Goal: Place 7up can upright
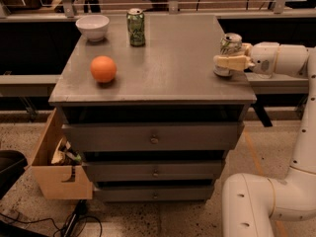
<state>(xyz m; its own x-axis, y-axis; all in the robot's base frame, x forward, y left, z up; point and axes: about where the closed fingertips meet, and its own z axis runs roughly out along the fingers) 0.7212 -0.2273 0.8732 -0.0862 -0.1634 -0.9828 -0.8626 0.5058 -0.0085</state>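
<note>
The 7up can [229,44], small and silvery-white with a shiny metal top, stands upright near the right edge of the grey cabinet top [163,78]. My gripper [226,63] reaches in from the right, and its pale fingers [232,62] are opening around the can's lower half. The can's base looks to rest on the surface.
A darker green can [136,27] stands at the back middle, a white bowl [93,26] at the back left, an orange [103,69] at the front left. An open cardboard box [54,164] stands on the floor at the lower left. My robot base [266,201] is at the lower right.
</note>
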